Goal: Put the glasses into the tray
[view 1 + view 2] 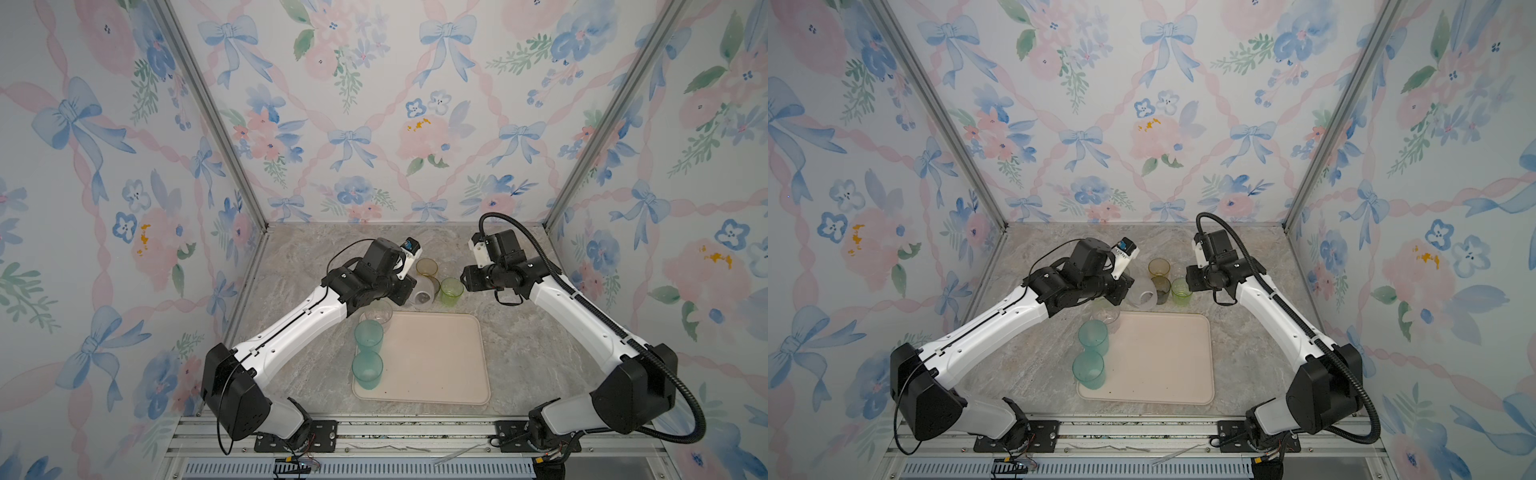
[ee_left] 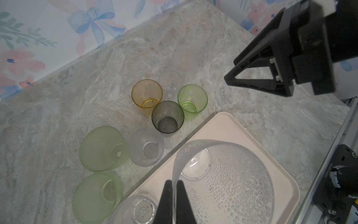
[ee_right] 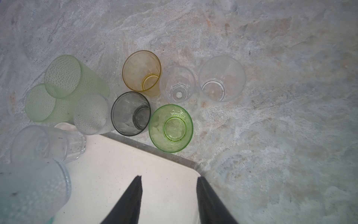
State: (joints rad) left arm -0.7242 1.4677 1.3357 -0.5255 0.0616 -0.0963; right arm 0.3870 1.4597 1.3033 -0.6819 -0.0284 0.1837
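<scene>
- Marble tabletop [image 1: 523, 332]: carries everything in view.
- Tray [image 1: 436, 361]: lies flat in the near middle of the table. Most of its floor is bare.
- My left gripper [image 2: 174, 184]: clenched on the rim of a clear dimpled tumbler [image 2: 228, 184], one finger inside the wall and one outside. The glass hangs tilted over the far part of the tray.
- My right gripper [image 3: 169, 177]: released, nothing between the fingers, hovering by the tray's far right corner.
- Farther teal tumbler [image 1: 369, 334] and nearer teal tumbler [image 1: 367, 370]: both upright in the tray along its left rim, one just behind the other.
- Clear ribbed tumbler [image 3: 48, 143]: upright at the tray's far left corner. I cannot tell whether its base is fully inside the rim.
- Pale green tumbler [image 3: 65, 77] and second pale green tumbler [image 3: 41, 104]: on the table beyond the far rim, close together, under my left arm in both top views.
- Frosted clear tumbler [image 3: 91, 113]: on the table just beside the far rim.
- Smoky grey tumbler [image 3: 130, 113], bright green tumbler [image 3: 170, 128], amber tumbler [image 3: 141, 72]: clustered upright on the table beyond the far rim. Amber is farthest and bright green is to the right.
- Small clear tumbler [image 3: 177, 83] and wider clear tumbler [image 3: 221, 78]: upright on the table, side by side, next to the amber one.
</scene>
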